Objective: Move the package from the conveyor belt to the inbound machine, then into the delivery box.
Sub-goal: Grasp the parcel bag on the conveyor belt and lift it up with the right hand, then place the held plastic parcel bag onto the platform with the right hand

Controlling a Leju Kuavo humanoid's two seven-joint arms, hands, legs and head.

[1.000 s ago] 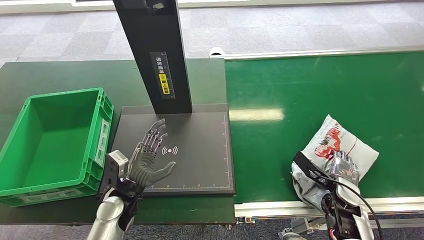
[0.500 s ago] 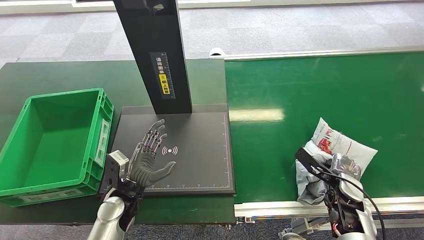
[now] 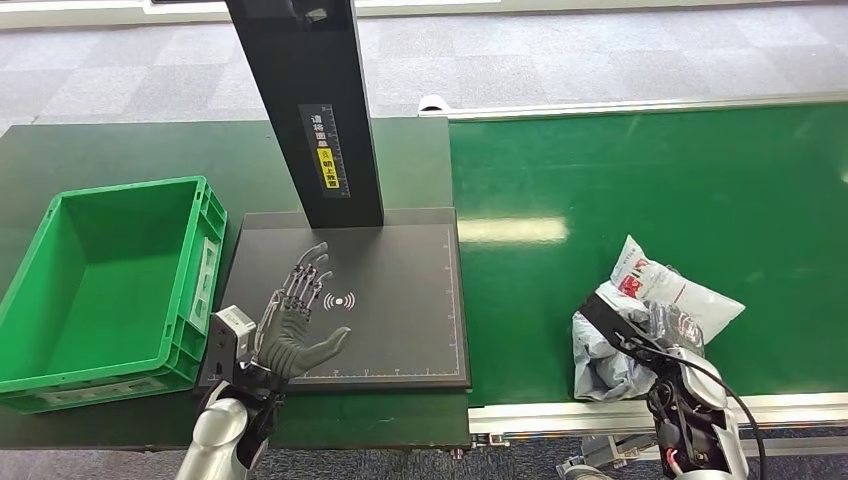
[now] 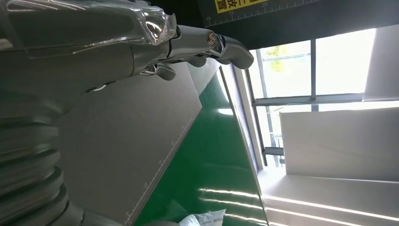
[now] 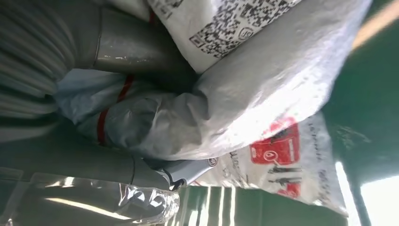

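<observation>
Your right hand (image 3: 672, 335) grips the package (image 3: 640, 325) on the conveyor belt (image 3: 640, 180), right of the inbound machine (image 3: 400, 300). Your left hand (image 3: 295, 320) hovers over that machine's plate, fingers spread, holding nothing.

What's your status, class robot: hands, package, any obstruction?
Right hand grips the package on the conveyor belt. Left hand open above the inbound machine. Delivery box unobstructed.

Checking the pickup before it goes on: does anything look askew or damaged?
The package is crumpled and bunched where the right hand grips it at the conveyor belt's near edge. No tear visible; nothing spilled.
</observation>
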